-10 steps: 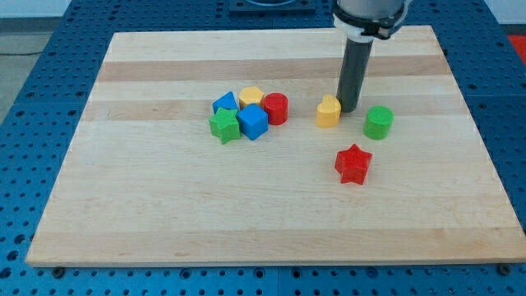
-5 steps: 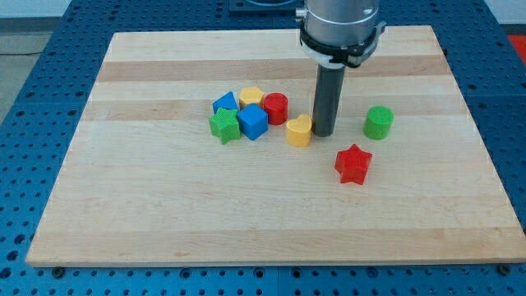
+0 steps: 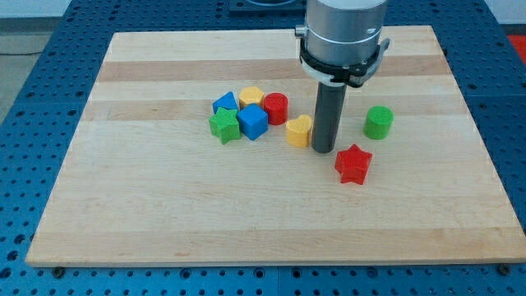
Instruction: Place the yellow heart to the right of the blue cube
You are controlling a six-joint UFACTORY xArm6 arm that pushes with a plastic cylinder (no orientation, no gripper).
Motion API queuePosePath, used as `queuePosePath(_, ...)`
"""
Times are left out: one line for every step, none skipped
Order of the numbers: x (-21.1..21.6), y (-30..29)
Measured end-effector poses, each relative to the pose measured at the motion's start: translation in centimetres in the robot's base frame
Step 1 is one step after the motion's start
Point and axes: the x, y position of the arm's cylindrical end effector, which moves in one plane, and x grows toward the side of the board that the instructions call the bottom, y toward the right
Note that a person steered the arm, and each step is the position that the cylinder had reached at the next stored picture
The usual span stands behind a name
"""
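Plastic by the look of it, the yellow heart (image 3: 299, 130) probably slides lightly and may spin if pushed off-centre; its right flank is the side to press. The arm has no jaws, only a rod. Its tip (image 3: 323, 150) stands just right of the heart, which sits right of the blue cube (image 3: 253, 122), near the board's middle, front to back.

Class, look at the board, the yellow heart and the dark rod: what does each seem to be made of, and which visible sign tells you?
Board: looks like wood, with pale planks, lengthwise grain and a matt finish.
Yellow heart: probably plastic, going by its even bright colour; fine ribbing on its sides hints at 3D printing.
Dark rod, ending in my tip just to the view's right of the heart: smooth, dark, faintly sheened; metal or plastic, unclear.
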Motion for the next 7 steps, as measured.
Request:
queuePosePath(0.0,-0.8)
queuePosePath(-0.1,-1.8)
queuePosePath(-0.2,-2.4)
queuePosePath(-0.3,-2.5)
queuePosePath(-0.4,-2.5)
queuePosePath(-0.6,-2.5)
queuePosePath(-0.7,-2.6)
